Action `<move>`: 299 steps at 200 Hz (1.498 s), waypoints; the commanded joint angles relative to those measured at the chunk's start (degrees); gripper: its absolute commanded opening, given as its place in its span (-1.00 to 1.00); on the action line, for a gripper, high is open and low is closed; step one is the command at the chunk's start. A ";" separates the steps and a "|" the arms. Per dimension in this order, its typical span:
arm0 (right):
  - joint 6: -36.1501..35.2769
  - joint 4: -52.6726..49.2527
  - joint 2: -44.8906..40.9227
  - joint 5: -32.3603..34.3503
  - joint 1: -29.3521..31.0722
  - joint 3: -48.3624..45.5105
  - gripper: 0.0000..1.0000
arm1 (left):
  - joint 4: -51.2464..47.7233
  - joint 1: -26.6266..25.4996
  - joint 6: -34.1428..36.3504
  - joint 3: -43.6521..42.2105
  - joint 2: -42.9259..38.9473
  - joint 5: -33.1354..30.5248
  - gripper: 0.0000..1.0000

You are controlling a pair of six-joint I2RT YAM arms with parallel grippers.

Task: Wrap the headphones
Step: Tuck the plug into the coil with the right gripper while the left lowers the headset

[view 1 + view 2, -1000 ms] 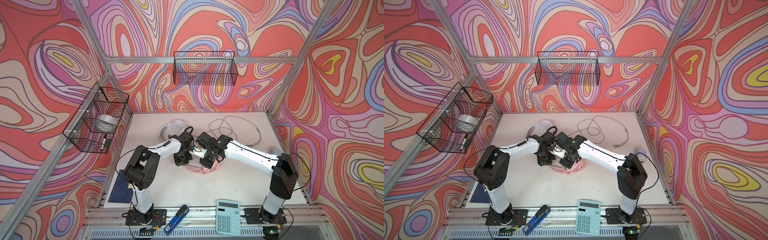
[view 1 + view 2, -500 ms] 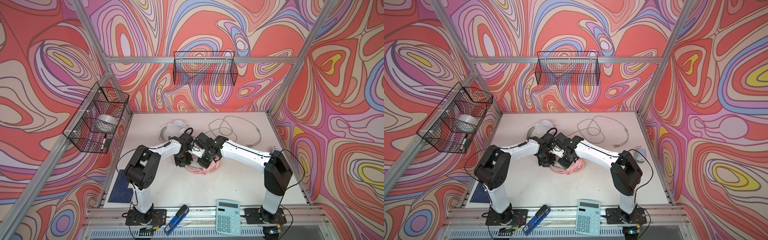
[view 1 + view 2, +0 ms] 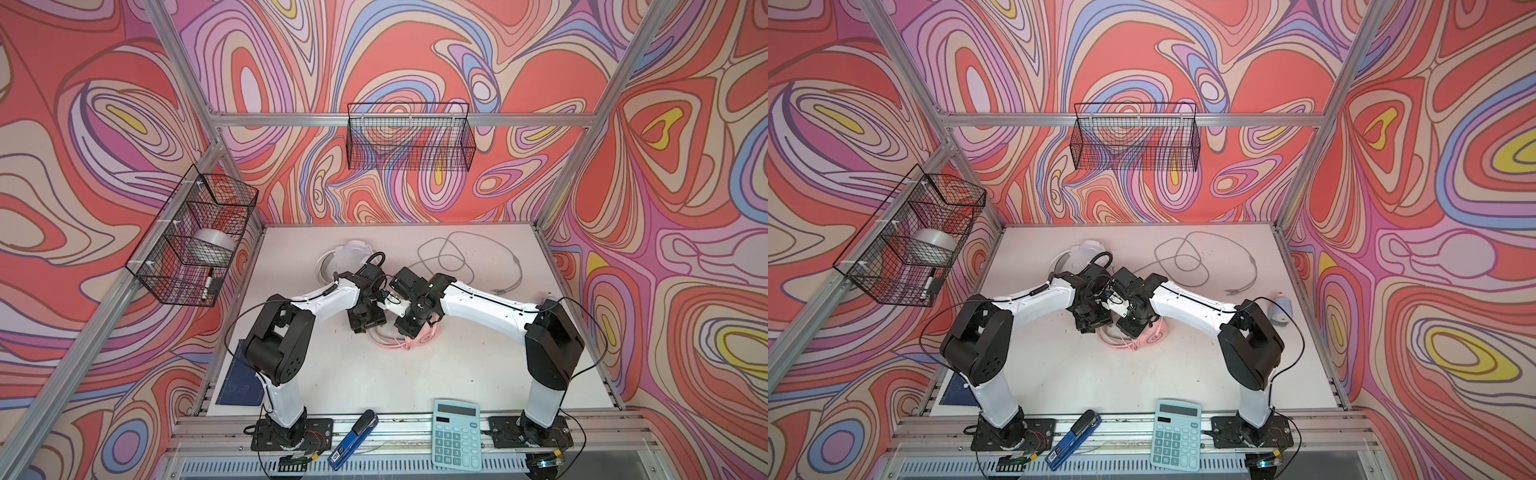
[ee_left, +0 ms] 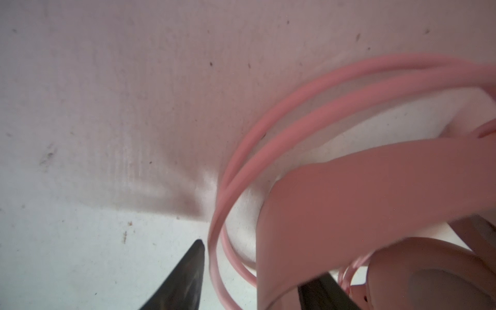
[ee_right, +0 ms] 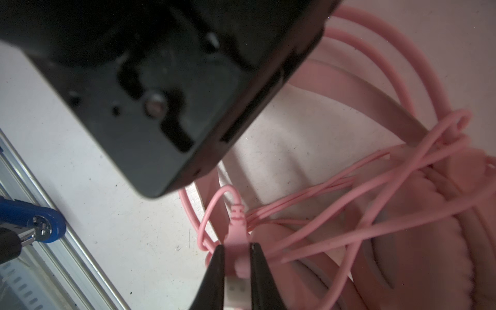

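Observation:
The pink headphones (image 3: pixel 424 336) (image 3: pixel 1152 336) lie mid-table under both grippers. My left gripper (image 3: pixel 365 322) (image 4: pixel 257 268) is open. Loops of pink cord (image 4: pixel 268 107) and the pink headband (image 4: pixel 349 188) pass between its fingers, with a gap beside one finger. My right gripper (image 3: pixel 409 328) (image 5: pixel 236 249) is shut on the pink cord's plug (image 5: pixel 237 233), beside a pink earcup (image 5: pixel 402 255) crossed by cord strands. The white headphones (image 3: pixel 349 257) lie at the back left, partly behind my left arm. Their grey cord (image 3: pixel 457 257) sprawls loose across the back.
A teal calculator (image 3: pixel 456 440) and a blue stapler (image 3: pixel 353 432) lie on the front rail. A dark blue notebook (image 3: pixel 241 382) sits at the front left. Wire baskets hang on the left wall (image 3: pixel 191 237) and back wall (image 3: pixel 409 141). A small white object (image 3: pixel 1281 309) lies at the right edge.
My left gripper has opened from shut and let go of the pink headphones. My right gripper keeps its hold on the plug and has shifted slightly towards the left gripper.

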 commanded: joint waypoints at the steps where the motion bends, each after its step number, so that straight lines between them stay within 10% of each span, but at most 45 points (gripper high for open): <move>1: 0.36 -0.30 1.59 -0.91 -0.33 -0.96 -1.00 | -1.67 -0.16 -1.98 0.12 -3.14 -2.57 0.25; 79: 2.38 -0.46 2.69 -2.17 -0.67 -0.45 -1.00 | 6.28 4.80 -7.03 -9.88 -20.27 -1.32 0.28; 178: 4.27 -0.16 3.24 -3.77 -2.28 -0.96 -1.00 | 44.06 8.57 -20.61 -36.09 -28.69 22.97 -1.00; 226: 5.11 -0.02 3.51 -4.65 -2.99 -1.33 -1.00 | 69.41 8.51 -29.92 -43.31 -21.72 30.30 -1.00; 299: 5.92 -0.62 5.07 -5.02 -3.39 -0.10 -1.00 | 65.00 7.13 -25.45 -35.98 -19.71 35.39 -1.00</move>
